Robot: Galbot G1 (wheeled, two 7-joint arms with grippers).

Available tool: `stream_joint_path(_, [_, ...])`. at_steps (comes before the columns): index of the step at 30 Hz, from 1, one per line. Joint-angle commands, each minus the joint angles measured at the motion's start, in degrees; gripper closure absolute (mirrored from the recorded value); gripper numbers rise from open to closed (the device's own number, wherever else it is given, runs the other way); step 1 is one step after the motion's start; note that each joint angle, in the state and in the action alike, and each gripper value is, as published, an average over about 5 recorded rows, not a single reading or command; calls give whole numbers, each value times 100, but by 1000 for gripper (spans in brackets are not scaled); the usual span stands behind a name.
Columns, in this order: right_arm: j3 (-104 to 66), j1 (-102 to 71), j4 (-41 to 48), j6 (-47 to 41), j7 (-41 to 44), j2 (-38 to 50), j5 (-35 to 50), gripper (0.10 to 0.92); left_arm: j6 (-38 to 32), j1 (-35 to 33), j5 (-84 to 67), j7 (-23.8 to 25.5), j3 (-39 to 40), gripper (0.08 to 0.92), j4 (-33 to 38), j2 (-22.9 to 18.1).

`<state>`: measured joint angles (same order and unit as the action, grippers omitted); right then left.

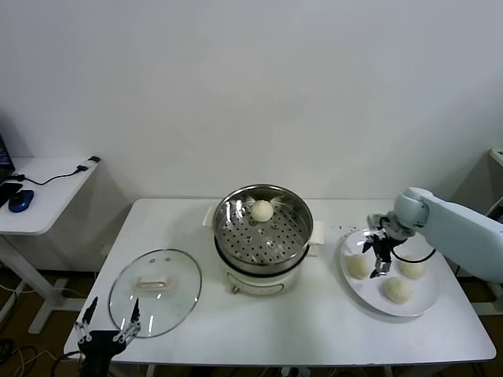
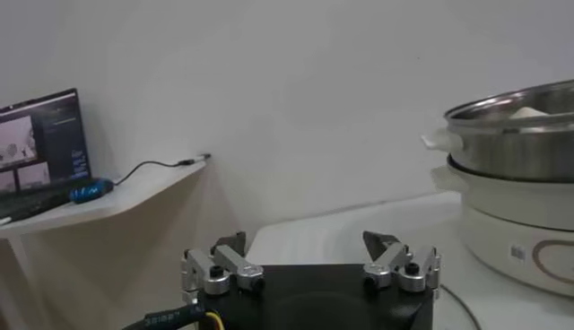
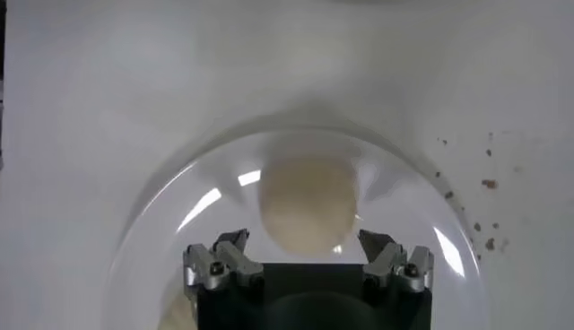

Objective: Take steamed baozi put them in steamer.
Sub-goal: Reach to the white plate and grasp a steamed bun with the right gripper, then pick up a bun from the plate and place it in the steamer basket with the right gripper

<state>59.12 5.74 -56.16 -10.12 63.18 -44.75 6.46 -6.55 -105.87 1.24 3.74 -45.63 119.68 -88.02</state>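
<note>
White table (image 1: 314, 330): the right gripper (image 1: 381, 255), wide open and empty, is held over a bun (image 1: 357, 266) on the plate (image 1: 420, 302); an off-centre closure could squash it. The left gripper (image 1: 108, 326), open, is parked near left.

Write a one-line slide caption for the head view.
Right gripper hovers, jaws open, over three baozi on the plate; one baozi already in the steamer.

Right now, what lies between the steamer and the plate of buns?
Only bare white table, with a few dark specks near the plate; the head view shows it. The steamer holds one baozi. The right pincer hovers over the plate.
</note>
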Motion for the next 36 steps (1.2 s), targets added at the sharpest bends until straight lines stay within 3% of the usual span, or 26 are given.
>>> stream_joint_path(1, [-264,-285,409,69,25,-374,-141,203,-30,-12,13,-1,-35,177,-38,0])
stream_joint_path(5, [-265,-275,441,77,66,-403,-153,210,-29,-3,12,-3,-50,177,-49,2])
stream_joint_path(15, [-236,-178,417,100,112,-317,-100,397,-30,0,12,-16,-52,177,-65,0])
stream_joint_path(23, [-22,239,256,75,123,-131,188,438,-31,-13,8,-20,-24,177,-72,2])
stream_joint_path(29, [918,1677,214,57,128,-41,1225,440,-25,-10,13,-18,48,177,-58,0])
stream_joint_path(36, [2850,3969,322,110,57,-774,3404,440,-23,10,32,-30,241,177,-52,7])
